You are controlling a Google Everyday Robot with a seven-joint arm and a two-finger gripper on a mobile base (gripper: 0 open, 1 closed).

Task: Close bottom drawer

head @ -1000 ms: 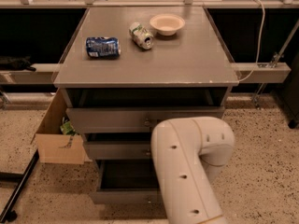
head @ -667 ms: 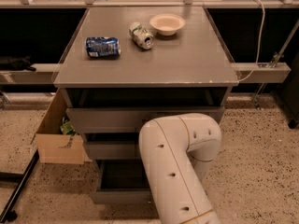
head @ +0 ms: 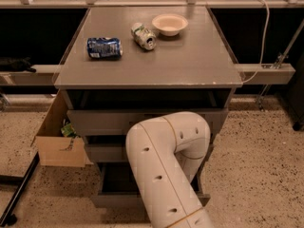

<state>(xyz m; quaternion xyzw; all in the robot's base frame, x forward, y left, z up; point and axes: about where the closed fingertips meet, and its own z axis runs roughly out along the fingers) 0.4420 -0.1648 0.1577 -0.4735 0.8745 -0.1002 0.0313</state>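
A: What has shifted?
B: The arm (head: pixel 166 175) has swung left across the drawer fronts; the bottom drawer (head: pixel 114 199) is still pulled out, lowest in the cabinet, so I judge the closing push is yet to come.
A: And the claw?
B: Hidden behind the arm, low by the drawers; I cannot tell its state.
A: Containers?
B: The drawer's visible inside is dark, nothing seen; the bowl (head: pixel 169 23) on the counter (head: pixel 190 65) looks empty; the cardboard box (head: pixel 59 148) holds something green.
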